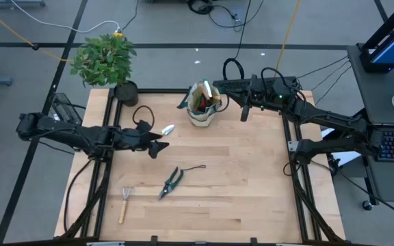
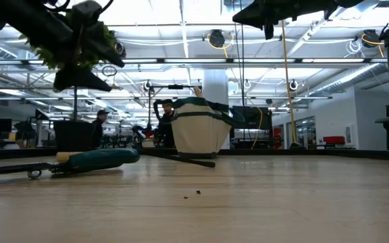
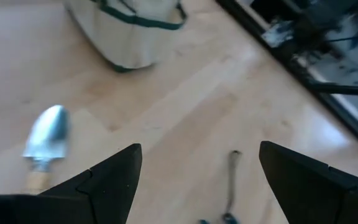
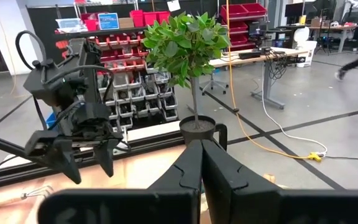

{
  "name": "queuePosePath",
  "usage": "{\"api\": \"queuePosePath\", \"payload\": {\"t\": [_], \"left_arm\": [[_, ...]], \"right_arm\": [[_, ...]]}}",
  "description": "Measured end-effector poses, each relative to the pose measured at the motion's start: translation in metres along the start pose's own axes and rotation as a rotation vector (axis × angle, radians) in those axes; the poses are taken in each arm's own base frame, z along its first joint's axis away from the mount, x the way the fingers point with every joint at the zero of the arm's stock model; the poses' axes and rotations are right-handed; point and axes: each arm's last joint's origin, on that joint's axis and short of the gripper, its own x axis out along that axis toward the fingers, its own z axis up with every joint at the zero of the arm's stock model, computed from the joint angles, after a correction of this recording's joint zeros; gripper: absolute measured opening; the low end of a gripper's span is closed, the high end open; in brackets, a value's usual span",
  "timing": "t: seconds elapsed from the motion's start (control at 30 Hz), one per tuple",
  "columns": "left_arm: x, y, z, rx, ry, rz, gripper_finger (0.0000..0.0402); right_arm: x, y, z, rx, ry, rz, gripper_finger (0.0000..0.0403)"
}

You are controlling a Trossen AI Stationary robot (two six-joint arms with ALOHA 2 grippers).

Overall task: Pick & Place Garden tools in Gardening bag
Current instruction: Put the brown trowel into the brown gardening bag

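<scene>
Inside the gardening bag (image 1: 202,106) some tools stand, but from above they are too small to tell one from another. In the left wrist view the bag (image 3: 124,31) is cut off at the edge, and the trowel (image 3: 47,138) near it is blurred, its handle partly behind a finger (image 3: 98,186). The green shears are cut off too.

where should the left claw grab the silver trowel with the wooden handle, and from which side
Best guess: the wooden handle, from straight above. The silver trowel with the wooden handle lies flat on the light wooden table; its blade points toward the beige canvas bag, and the handle end lies under the open left claw. The handle is narrower than the scooped blade, so the open fingers should straddle it.
</scene>
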Motion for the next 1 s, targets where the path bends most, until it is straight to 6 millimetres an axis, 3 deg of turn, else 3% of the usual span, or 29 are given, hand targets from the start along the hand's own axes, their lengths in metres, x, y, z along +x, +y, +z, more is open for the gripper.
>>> {"api": "queuePosePath", "payload": {"t": [0.43,0.7,1.0], "left_arm": [[0.001,0.012,-0.007,0.064,0.007,0.187,0.0333],[0.009,0.029,-0.023,0.028,0.146,0.374,0.0333],[0.022,0.033,-0.032,0.134,0.241,0.419,0.0333]], "right_arm": [[0.000,0.000,0.000,0.001,0.000,0.000,0.0000],[0.000,0.000,-0.001,0.005,0.007,0.000,0.0000],[0.000,0.000,-0.001,0.005,0.007,-0.001,0.0000]]}}
